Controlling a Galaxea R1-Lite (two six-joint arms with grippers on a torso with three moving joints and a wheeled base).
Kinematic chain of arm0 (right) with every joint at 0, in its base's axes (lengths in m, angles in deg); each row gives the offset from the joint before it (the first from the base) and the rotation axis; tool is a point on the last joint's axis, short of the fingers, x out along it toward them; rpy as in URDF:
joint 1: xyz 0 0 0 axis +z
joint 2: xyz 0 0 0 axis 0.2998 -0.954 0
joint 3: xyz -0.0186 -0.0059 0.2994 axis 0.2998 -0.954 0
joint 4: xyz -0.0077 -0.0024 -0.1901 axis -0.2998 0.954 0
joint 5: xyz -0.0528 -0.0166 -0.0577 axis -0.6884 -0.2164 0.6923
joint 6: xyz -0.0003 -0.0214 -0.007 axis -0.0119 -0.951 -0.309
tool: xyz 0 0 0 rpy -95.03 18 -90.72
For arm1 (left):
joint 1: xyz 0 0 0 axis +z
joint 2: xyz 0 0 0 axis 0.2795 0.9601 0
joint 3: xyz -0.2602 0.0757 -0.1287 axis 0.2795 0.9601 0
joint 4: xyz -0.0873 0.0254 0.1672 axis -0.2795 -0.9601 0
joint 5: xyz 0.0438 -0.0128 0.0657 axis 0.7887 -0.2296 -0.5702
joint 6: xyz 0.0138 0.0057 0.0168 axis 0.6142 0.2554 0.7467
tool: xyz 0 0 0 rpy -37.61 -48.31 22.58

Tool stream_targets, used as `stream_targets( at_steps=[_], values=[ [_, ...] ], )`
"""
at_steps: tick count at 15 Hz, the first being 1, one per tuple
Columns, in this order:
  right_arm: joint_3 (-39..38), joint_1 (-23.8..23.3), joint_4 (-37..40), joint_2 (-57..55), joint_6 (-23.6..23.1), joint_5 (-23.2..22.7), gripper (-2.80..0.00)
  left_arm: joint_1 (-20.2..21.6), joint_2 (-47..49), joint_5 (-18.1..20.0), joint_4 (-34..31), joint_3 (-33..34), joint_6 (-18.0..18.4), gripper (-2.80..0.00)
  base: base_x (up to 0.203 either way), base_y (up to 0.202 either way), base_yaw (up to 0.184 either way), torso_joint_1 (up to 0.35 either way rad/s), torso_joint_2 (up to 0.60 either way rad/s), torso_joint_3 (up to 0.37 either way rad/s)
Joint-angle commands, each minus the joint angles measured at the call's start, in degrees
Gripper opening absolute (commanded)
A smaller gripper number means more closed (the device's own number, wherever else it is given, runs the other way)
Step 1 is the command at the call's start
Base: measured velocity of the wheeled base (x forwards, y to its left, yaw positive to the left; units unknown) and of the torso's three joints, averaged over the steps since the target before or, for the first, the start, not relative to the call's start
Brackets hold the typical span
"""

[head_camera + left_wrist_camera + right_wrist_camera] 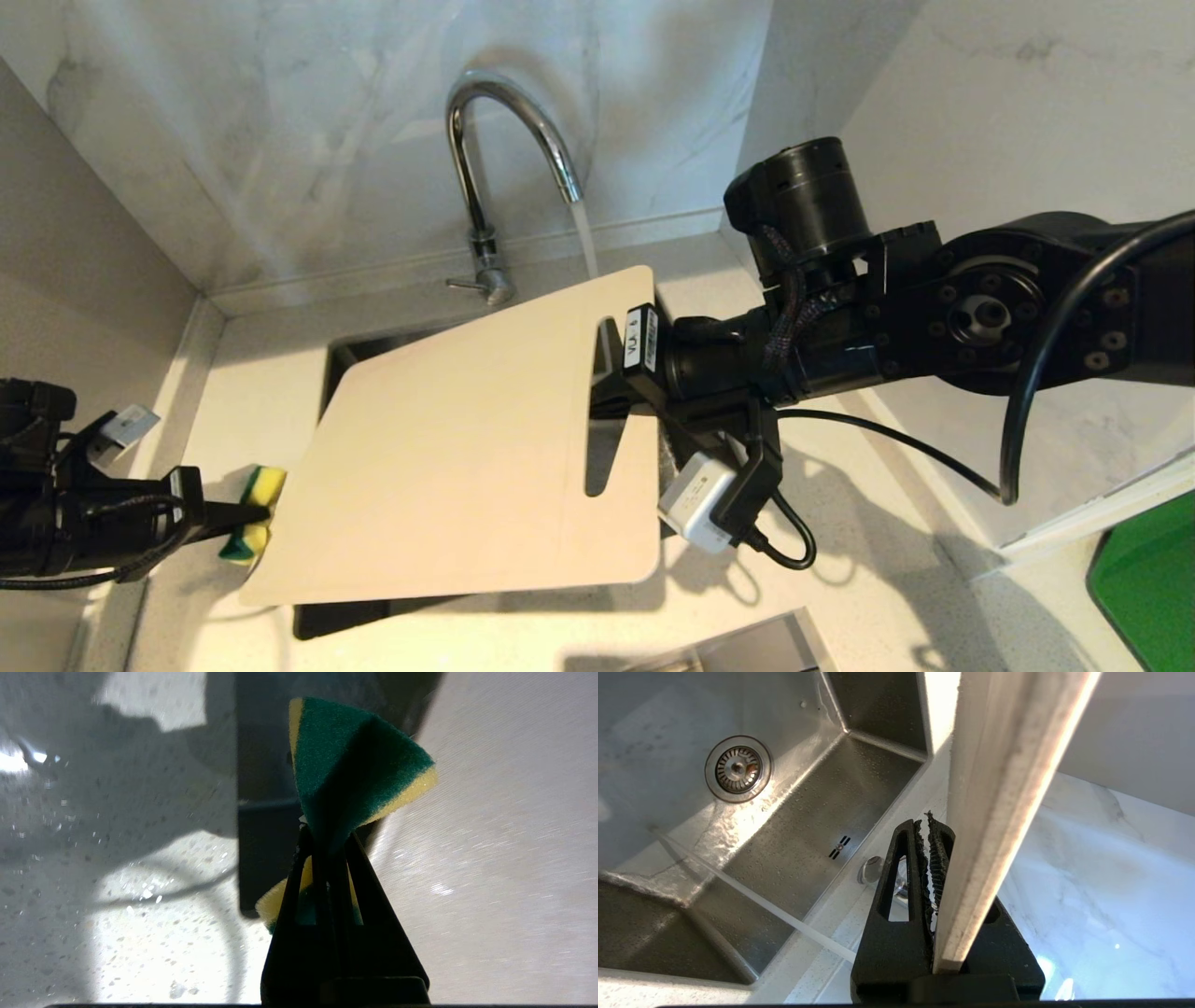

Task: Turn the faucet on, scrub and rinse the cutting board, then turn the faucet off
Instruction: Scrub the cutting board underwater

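Two hands are on the job over the sink (794,826), and the water is running from the faucet (509,131), the stream dropping just behind the far edge of the cutting board (457,448). The right hand (611,373) has its jaws clamped on the board's short end by the handle slot, holding it tilted above the basin. At the board's near-left corner, the left hand (247,515) is pinched hard on the sponge (257,509), green-and-yellow foam bulging out past the fingertips. Scrubbing looks like the step in hand, and the sponge is only at the corner. To do it well, I'd say the sponge needs pressing flat on the face and sweeping across it in overlapping passes toward the slot. The right grip must stay firm, because a one-edge hold on a thin wet board will let it flex or twist under pressure. Keep the board over the basin so runoff misses the bench (887,523).
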Motion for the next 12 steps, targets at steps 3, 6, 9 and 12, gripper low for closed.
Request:
stream_targets(
  at_steps=[3, 6, 9, 12],
  values=[
    [-0.2, 0.0, 0.2, -0.3, -0.8, -0.1, -2.80, 0.3, -4.2, 0.9, -5.9, -11.2, -4.5, -2.80, 0.000, 0.000, 0.000, 0.000, 0.00, 0.000],
    [-0.5, 0.0, 0.2, -0.3, -0.8, -0.1, -2.80, 0.2, -5.9, 1.6, -13.8, -22.5, -7.9, -2.80, 0.000, 0.000, 0.000, 0.000, 0.00, 0.000],
    [-0.5, 0.0, 0.2, -0.4, -0.8, -0.2, -2.80, -4.8, -8.2, 3.3, -21.2, -28.4, -12.5, -2.80, 0.000, 0.000, 0.000, 0.000, 0.00, 0.000],
    [0.0, 0.0, 0.1, -0.8, -0.8, -0.2, -2.80, -18.3, -12.1, 2.8, -23.5, -28.2, -16.9, -2.80, 0.000, 0.000, 0.000, 0.000, 0.00, 0.000]
  ],
)
